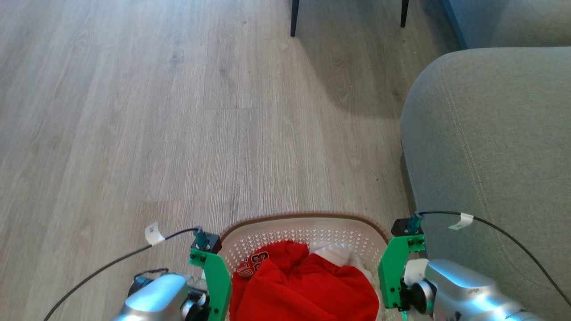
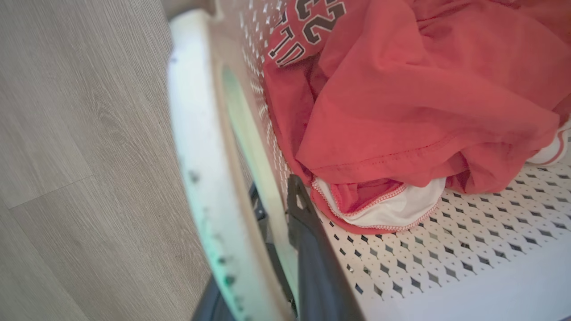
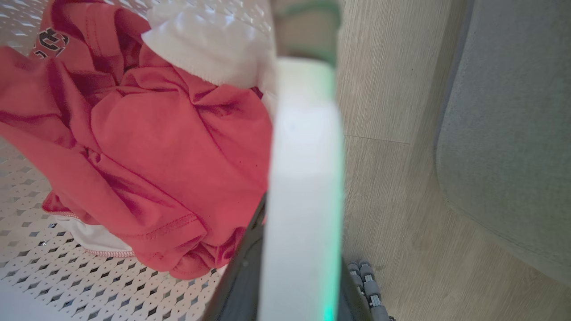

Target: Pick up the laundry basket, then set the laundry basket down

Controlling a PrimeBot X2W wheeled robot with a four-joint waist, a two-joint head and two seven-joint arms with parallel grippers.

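Evenly, laundry basket (image 1: 308, 232) — left fingers (image 2: 312, 249) astride one handle, right fingers (image 3: 241, 276) another

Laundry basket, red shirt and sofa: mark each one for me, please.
laundry basket (image 1: 303, 215): head view, far brown rim.
red shirt (image 1: 312, 290): head view, middle of the crumpled fabric.
sofa (image 1: 490, 133): head view, top of the grey arm.

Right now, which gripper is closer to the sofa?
Right. The right gripper holds the basket on its sofa side, a strip of floor between them; the left gripper holds the opposite side, with the whole basket between it and the sofa.
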